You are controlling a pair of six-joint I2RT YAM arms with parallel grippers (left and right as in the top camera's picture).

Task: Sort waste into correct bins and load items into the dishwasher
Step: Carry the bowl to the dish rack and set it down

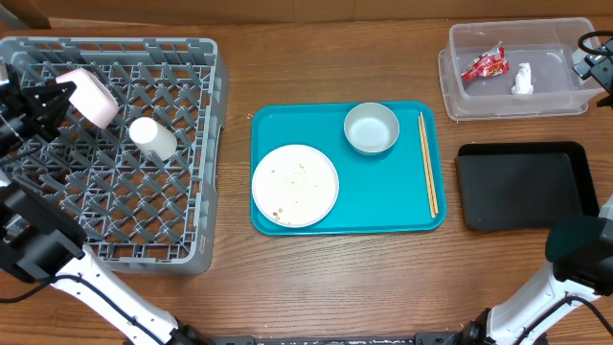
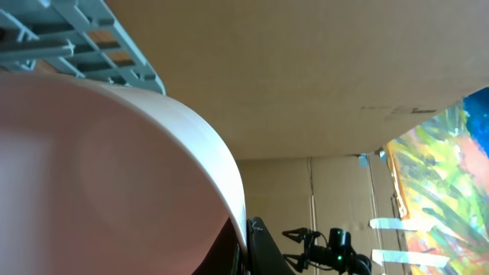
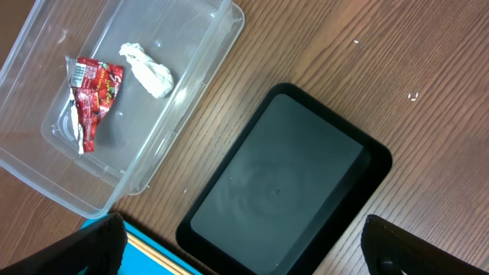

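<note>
Jaws shut, the left arm (image 1: 24,115) holds the dish (image 1: 88,96) tilted over the rack (image 1: 163,206).

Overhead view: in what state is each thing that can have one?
Dish, gripped, tilted, over rack.
Cup, standing in rack.
Plate, soiled.
Bowl, upright, empty.
Chopsticks, lying side by side on teal tray.
Tub, open, holding wrapper and tissue.
Black tray, empty.
Left fingers, shut on dish.
Right fingers, open.
</note>
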